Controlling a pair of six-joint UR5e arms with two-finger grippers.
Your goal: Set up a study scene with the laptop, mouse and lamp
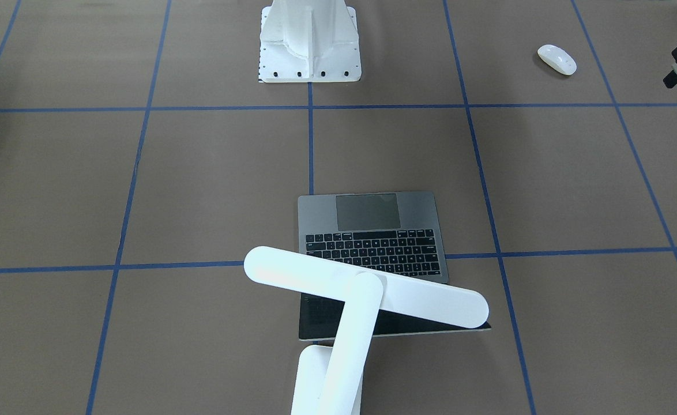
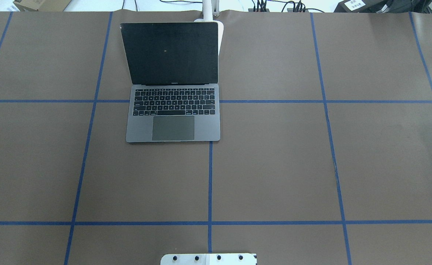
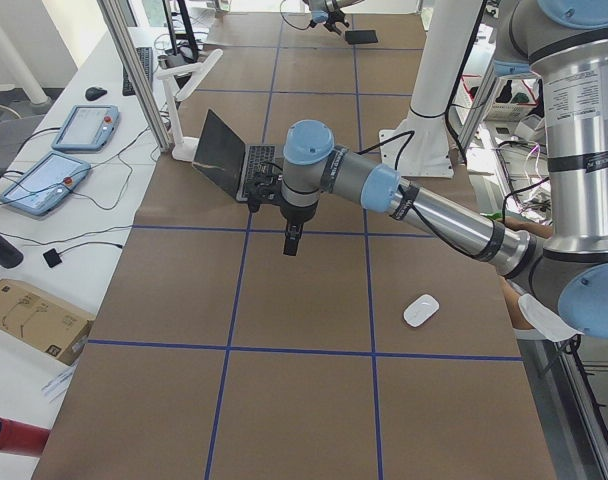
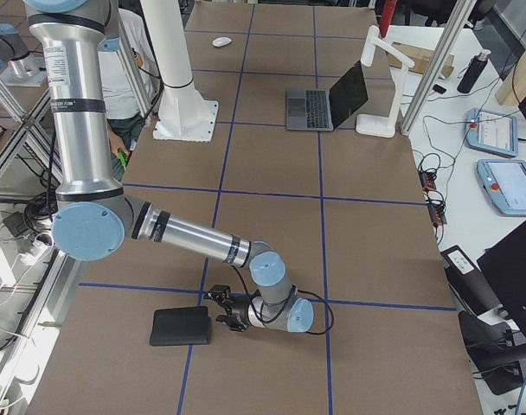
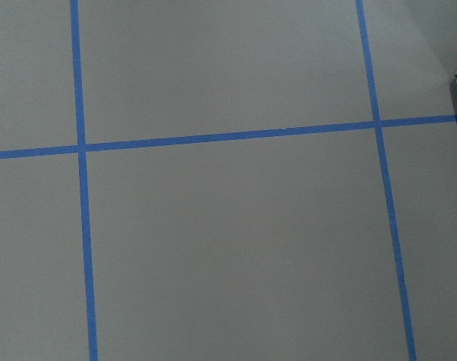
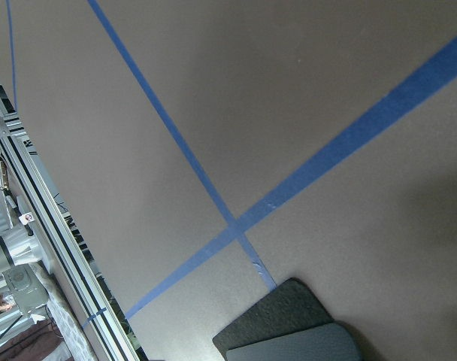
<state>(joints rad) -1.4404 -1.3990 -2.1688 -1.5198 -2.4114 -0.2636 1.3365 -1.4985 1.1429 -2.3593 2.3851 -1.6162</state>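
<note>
The laptop [image 2: 173, 110] stands open on the far middle of the table, its dark screen up; it also shows in the front view [image 1: 373, 239]. The white lamp [image 1: 366, 286] stands behind it, its bar head over the screen's top edge. The white mouse [image 1: 557, 59] lies alone on the robot's left side, near the robot, and shows in the left side view [image 3: 421, 309]. My left gripper [image 1: 674, 76] hovers above the table beside the mouse, apart from it and cut off by the view's edge. My right gripper [image 4: 221, 316] is low at the table's right end, next to a black mat [image 4: 181, 326]. The right one is open; I cannot tell whether the left one is.
The white ribbed pedestal with its bolted plate [image 1: 309, 72] stands at the robot's edge, mid-table. The black mat's corner shows in the right wrist view [image 6: 267, 322]. Blue tape lines grid the brown table cover. Tablets and cables [image 3: 44, 180] lie on a side bench beyond the far edge.
</note>
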